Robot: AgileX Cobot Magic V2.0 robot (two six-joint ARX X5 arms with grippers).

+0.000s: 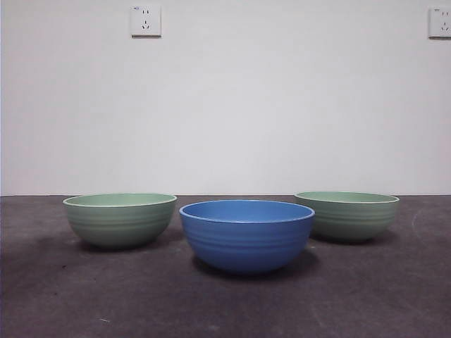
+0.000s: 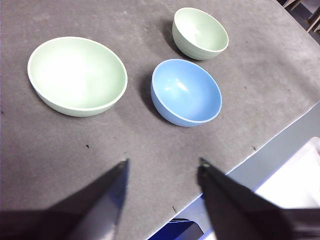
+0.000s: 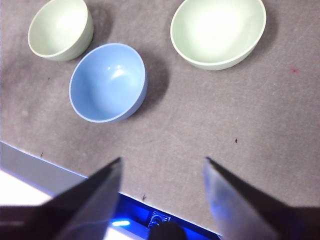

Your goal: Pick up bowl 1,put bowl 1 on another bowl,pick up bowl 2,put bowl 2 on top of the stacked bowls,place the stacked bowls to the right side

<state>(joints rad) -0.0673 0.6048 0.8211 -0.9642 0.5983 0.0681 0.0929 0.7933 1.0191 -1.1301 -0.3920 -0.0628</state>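
Observation:
Three ribbed bowls stand apart on the dark grey table, none stacked. The blue bowl [image 1: 246, 234] [image 2: 186, 92] [image 3: 108, 82] sits nearest the front, in the middle. One pale green bowl [image 1: 120, 219] [image 2: 77, 75] [image 3: 60, 28] stands to its left, a second pale green bowl [image 1: 347, 215] [image 2: 200, 33] [image 3: 218, 31] to its right. My left gripper [image 2: 162, 172] hangs open high over the table's front edge, nearest the blue bowl. High over the same edge, my right gripper [image 3: 162, 167] is open too, holding nothing. Neither arm shows in the front view.
The table's front edge [image 2: 260, 150] [image 3: 45, 167] runs close under both grippers, with a blue-lit device [image 3: 150, 217] below it. A white wall with two sockets [image 1: 145, 20] stands behind the table.

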